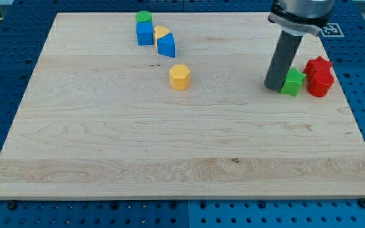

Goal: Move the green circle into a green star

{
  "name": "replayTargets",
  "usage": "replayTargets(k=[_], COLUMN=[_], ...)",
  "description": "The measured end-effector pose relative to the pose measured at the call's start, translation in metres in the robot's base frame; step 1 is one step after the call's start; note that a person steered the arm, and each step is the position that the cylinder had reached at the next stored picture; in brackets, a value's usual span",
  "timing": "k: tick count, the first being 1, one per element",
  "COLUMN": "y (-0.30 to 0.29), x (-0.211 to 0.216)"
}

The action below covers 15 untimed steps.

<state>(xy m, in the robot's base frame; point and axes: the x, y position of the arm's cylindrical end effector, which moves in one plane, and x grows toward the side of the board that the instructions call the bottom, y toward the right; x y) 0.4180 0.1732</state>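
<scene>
The green circle (144, 17) sits near the view's top, left of centre, touching the top of a blue cube (145, 33). The green star (293, 82) lies at the view's right. My tip (274, 86) stands right against the green star's left side, far to the right of the green circle. The rod rises from there to the arm at the view's top right.
A yellow block (161, 31) and a blue block (166, 45) sit just right of the blue cube. A yellow hexagon (179, 76) lies below them. A red star (317, 66) and a red block (320, 83) sit just right of the green star, near the board's right edge (349, 95).
</scene>
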Motion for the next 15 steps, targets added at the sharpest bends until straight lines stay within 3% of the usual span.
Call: replayTargets(k=[3, 4, 5, 6, 8, 10, 13, 15], y=[0.01, -0.023, -0.097, -0.154, -0.286, -0.369, -0.297, -0.271], x=[0.0, -0.003, -0.013, -0.051, -0.072, -0.169, -0.21, -0.191])
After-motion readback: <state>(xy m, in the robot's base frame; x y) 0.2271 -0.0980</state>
